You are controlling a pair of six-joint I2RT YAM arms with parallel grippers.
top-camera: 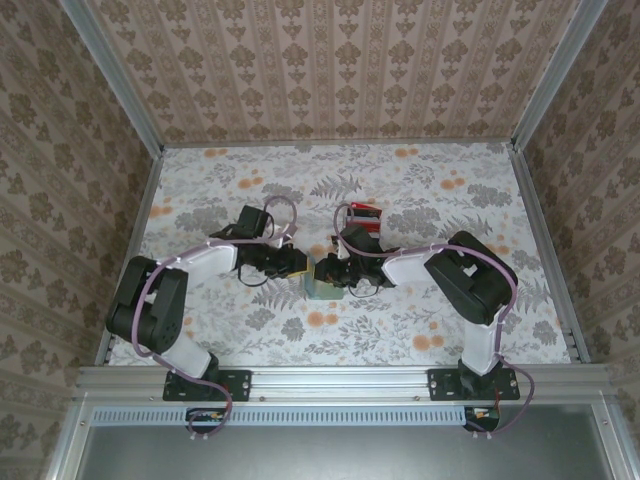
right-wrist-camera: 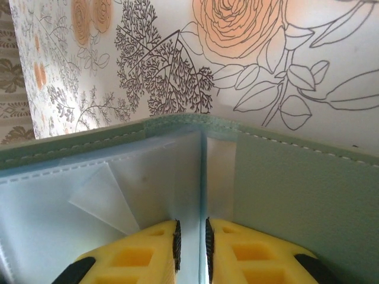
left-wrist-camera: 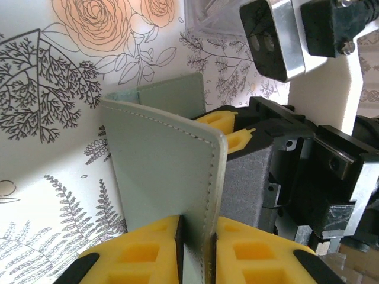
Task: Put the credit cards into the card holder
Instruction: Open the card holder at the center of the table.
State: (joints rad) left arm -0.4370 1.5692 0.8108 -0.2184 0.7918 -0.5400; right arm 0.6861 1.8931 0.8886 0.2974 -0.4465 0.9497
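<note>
Currently I am seeing the holder (top-camera: 322,283) sitting at table (top-camera: 450,330) centre, opened and lying with one cover raised between both arms. Left gripper (left-wrist-camera: 197,236), reaching in from nine o'clock, is pinching the grey-green cover (left-wrist-camera: 166,177) at its edge, jaws nearly closed on it. Right gripper (right-wrist-camera: 190,236), reaching in from three o'clock, is clamping a thin inner panel (right-wrist-camera: 203,177) beside the clear sleeves (right-wrist-camera: 89,195), jaws likewise nearly closed. Cards (top-camera: 366,214) are lying in a small stack at about one o'clock from the holder, near it but apart, red showing. No card is showing in the sleeves I am viewing from the right wrist. I am judging the task as barely begun: holder being held open, every card left to pick and slot.
</note>
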